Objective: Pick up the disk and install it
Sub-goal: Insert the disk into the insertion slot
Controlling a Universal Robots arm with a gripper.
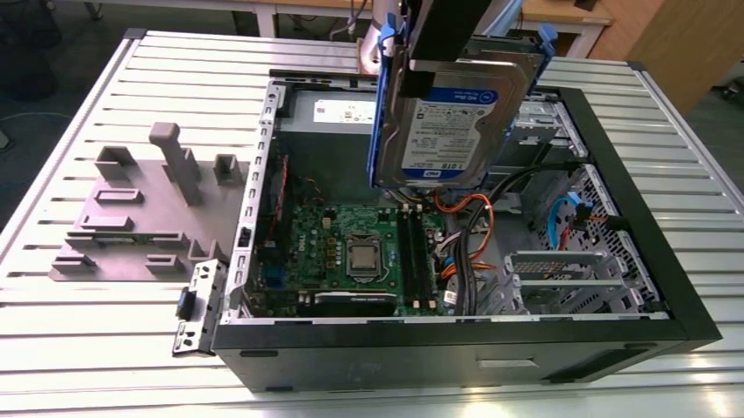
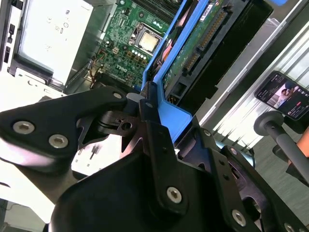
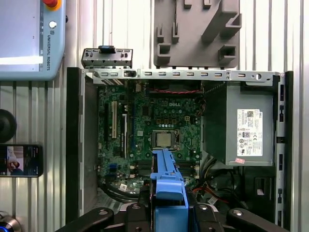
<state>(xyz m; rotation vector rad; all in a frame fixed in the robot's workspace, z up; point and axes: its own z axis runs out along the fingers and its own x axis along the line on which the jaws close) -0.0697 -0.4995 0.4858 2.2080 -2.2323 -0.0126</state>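
Fingers (image 2: 154, 133) of the black metal claw (image 2: 159, 111) are pressed on the disk (image 1: 448, 131), a flat rectangular silver hard drive with a white-and-blue label and blue plastic rails. They pinch it by the rails. In the exterior view the disk hangs on edge, a little tilted, above the open black computer case (image 1: 465, 353), which lies on its side on the ribbed grey metal tabletop (image 1: 93, 348). Inside the case are a green motherboard (image 1: 348, 248), a large grey power-supply box with a white sticker (image 3: 246, 130), and orange and blue cables (image 1: 465, 213). Whether the disk's low edge touches the cables I cannot tell. Beside the case, on the exterior view's left, stands a grey plastic fixture (image 1: 139, 209). A dark phone (image 3: 19, 160) lies on the tabletop near the case.
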